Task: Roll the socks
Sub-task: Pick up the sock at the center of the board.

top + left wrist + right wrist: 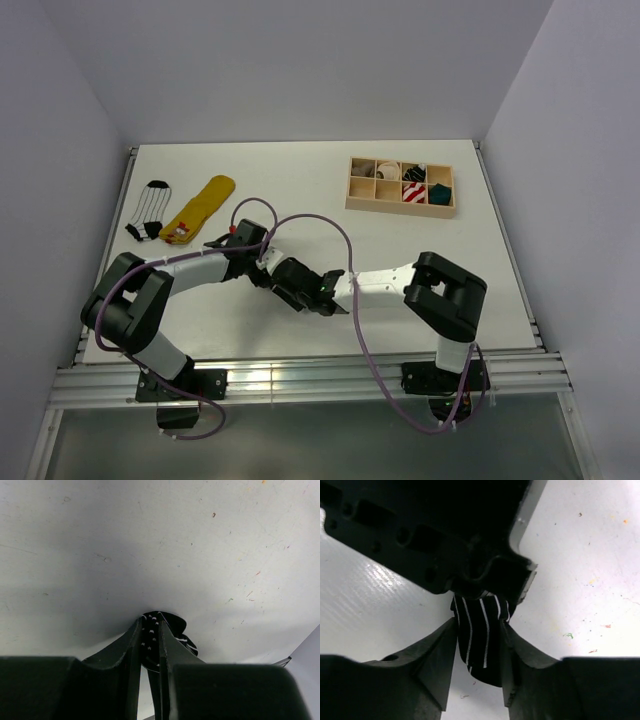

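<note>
Black fabric with thin white stripes: one black striped sock (480, 652) is being held mid-table (300, 180) between two grippers. The left gripper (151, 623) is pinching it, jaws nearly together. The right gripper (480, 626) is pressing half-spread fingers against both its sides. Two more socks are lying far left, side by side: one white-and-black sock (150, 212) and one yellow sock (200, 208). One wooden box (398, 209) with eight compartments is sitting far right.
</note>
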You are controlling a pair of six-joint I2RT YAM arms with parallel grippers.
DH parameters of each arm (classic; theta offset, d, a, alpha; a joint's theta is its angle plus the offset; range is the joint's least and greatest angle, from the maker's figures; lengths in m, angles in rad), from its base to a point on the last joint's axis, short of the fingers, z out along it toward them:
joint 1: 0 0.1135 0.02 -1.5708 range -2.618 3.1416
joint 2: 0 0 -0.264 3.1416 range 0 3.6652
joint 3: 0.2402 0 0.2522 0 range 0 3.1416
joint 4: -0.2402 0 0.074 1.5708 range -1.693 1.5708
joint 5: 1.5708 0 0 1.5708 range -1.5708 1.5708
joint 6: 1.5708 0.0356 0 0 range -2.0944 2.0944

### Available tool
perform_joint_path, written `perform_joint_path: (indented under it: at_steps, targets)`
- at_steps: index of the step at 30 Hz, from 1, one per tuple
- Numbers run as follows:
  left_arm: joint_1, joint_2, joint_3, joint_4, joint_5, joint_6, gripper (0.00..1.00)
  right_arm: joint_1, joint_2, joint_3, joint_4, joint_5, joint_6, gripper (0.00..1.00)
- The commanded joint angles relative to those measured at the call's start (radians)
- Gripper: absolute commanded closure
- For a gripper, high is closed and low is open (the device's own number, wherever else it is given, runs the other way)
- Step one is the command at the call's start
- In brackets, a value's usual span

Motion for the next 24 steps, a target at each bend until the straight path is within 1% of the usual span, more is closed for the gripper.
perform_joint_path:
  at_steps: [1, 2, 4, 9, 10, 12, 13, 14, 15, 16, 18, 19, 21, 22, 24]
  targets:
    - [-0.009, 0.019, 0.014, -0.028, 0.014, 0.021, 0.83, 0.006, 0.048, 0.024, 0.016, -0.022, 0.006, 0.57]
    - [-0.009, 0.018, 0.011, -0.022, 0.022, 0.018, 0.83, 0.006, 0.061, 0.027, 0.013, -0.022, 0.007, 0.61]
    - [-0.009, 0.015, 0.008, -0.010, 0.028, 0.013, 0.83, 0.006, 0.080, 0.032, -0.002, -0.028, 0.013, 0.66]
    - [-0.009, -0.002, 0.002, 0.006, 0.055, 0.006, 0.82, 0.004, 0.110, 0.041, -0.040, -0.042, 0.033, 0.69]
    - [-0.009, -0.005, -0.002, 0.015, 0.063, 0.003, 0.81, 0.003, 0.121, 0.049, -0.051, -0.042, 0.039, 0.79]
    - [-0.007, -0.013, -0.003, 0.018, 0.068, 0.001, 0.79, 0.000, 0.127, 0.050, -0.075, -0.027, 0.049, 0.91]
    - [-0.006, -0.019, -0.003, 0.018, 0.066, 0.002, 0.75, -0.002, 0.121, 0.041, -0.079, -0.019, 0.053, 0.97]
    - [-0.006, -0.024, -0.003, 0.016, 0.063, 0.002, 0.72, -0.002, 0.112, 0.033, -0.082, -0.016, 0.058, 1.00]
    - [0.003, -0.037, -0.002, 0.009, 0.056, 0.009, 0.70, -0.005, 0.101, 0.024, -0.083, -0.017, 0.070, 1.00]
    - [0.011, -0.047, 0.003, 0.003, 0.051, 0.012, 0.64, -0.007, 0.074, 0.014, -0.079, -0.022, 0.075, 1.00]
    - [0.042, -0.077, 0.012, -0.017, 0.048, 0.027, 0.57, -0.016, 0.043, -0.019, -0.077, -0.028, 0.092, 1.00]
    - [0.057, -0.088, 0.026, -0.028, 0.039, 0.035, 0.50, -0.019, 0.013, -0.039, -0.077, -0.034, 0.095, 1.00]
    - [0.106, -0.119, 0.050, -0.075, 0.026, 0.067, 0.42, -0.031, -0.017, -0.060, -0.073, -0.036, 0.107, 1.00]
    - [0.123, -0.129, 0.086, -0.094, 0.005, 0.079, 0.34, -0.036, -0.044, -0.078, -0.073, -0.039, 0.112, 1.00]
    - [0.176, -0.155, 0.123, -0.134, -0.013, 0.116, 0.30, -0.057, -0.075, -0.097, -0.065, -0.049, 0.122, 1.00]
